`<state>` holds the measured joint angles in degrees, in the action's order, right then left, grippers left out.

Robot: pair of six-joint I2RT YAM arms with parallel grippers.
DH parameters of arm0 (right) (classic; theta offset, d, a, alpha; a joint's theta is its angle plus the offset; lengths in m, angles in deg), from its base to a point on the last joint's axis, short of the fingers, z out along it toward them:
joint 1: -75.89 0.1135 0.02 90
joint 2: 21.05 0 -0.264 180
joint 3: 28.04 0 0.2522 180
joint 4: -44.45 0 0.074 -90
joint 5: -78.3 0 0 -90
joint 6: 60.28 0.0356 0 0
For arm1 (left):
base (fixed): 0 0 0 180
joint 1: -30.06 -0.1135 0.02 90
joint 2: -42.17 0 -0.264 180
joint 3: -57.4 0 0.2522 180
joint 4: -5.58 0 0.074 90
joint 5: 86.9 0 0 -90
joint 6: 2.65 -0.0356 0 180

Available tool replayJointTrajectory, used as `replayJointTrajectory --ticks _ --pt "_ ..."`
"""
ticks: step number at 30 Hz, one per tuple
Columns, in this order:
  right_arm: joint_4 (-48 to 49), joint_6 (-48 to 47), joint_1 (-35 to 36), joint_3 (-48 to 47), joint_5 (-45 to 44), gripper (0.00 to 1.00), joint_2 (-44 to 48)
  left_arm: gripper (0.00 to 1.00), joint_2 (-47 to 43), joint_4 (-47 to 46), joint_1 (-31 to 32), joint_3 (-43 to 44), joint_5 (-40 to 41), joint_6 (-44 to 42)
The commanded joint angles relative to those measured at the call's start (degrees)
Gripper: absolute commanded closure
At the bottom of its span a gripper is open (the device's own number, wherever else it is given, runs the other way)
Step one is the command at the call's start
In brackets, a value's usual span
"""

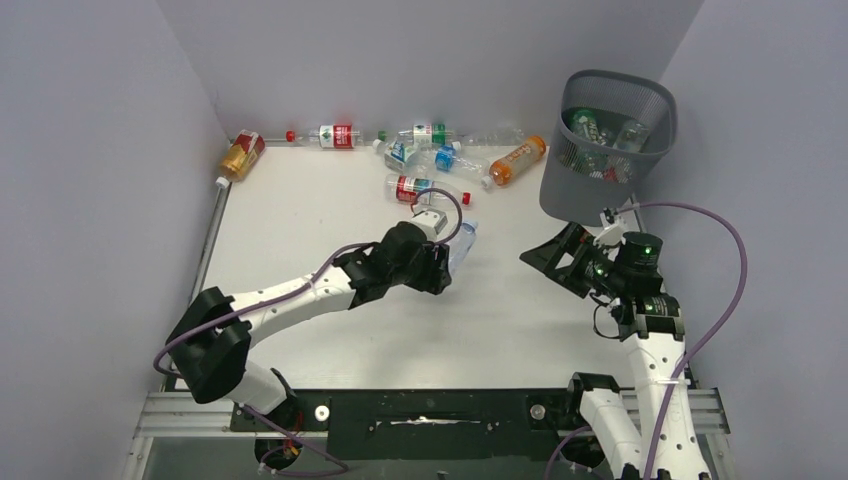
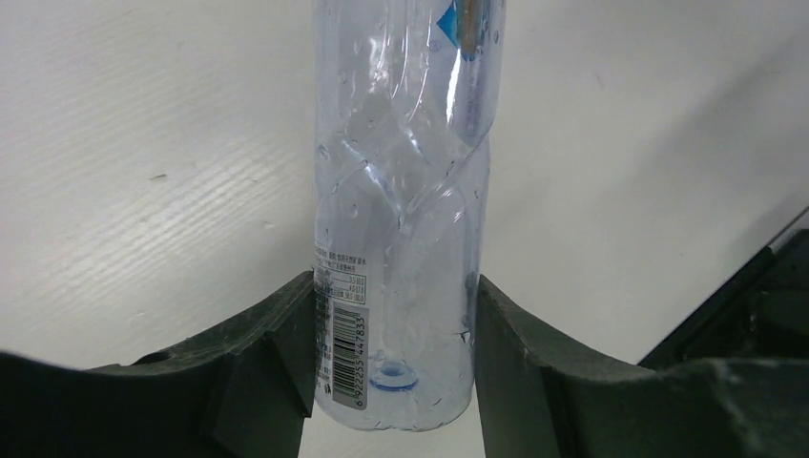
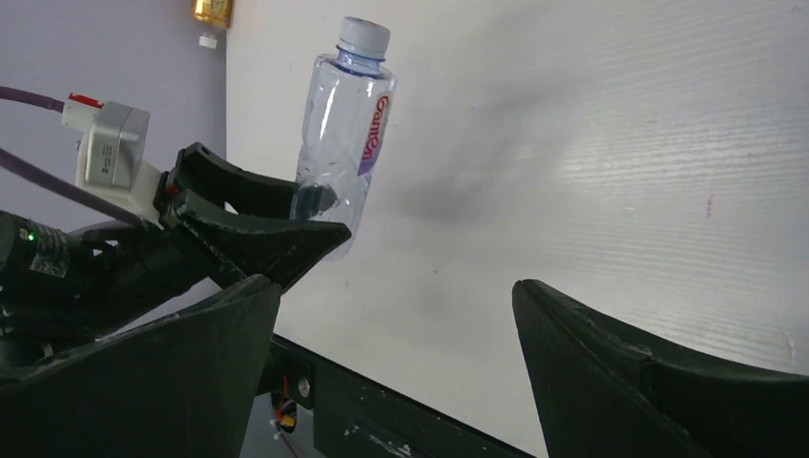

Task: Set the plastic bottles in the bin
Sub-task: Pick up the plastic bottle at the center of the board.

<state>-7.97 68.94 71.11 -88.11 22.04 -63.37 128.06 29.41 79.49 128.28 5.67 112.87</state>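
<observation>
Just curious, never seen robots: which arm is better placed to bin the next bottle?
Probably right: the left fingers already grip a clear bottle, while the right fingers, nearer the bin, stand open to take it.

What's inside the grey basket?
Inside the bin lie a few clear plastic bottles, at least one with a green label. How many cannot be told: they overlap, and the mesh wall hides whatever sits lower down.
</observation>
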Motion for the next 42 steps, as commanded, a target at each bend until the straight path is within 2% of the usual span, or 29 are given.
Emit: replayJointTrajectory --ticks 1,5,13,42 --pt "7.5 3.4 0.6 0.9 4.2 0.02 0.8 0.70 -3.4 -3.6 4.1 0.0 -0.9 3.6" --pt "9.9 5.4 0.7 1.9 5.8 0.02 1.0 0.70 -3.1 -3.8 7.8 0.9 0.5 4.4" --pt "11.3 6.6 1.1 2.1 6.0 0.02 0.6 0.70 -2.2 -4.2 11.3 3.6 2.0 4.8" --pt "18.5 9.3 5.8 4.8 3.4 0.02 -5.7 0.70 1.4 -5.3 15.9 10.4 1.8 3.6"
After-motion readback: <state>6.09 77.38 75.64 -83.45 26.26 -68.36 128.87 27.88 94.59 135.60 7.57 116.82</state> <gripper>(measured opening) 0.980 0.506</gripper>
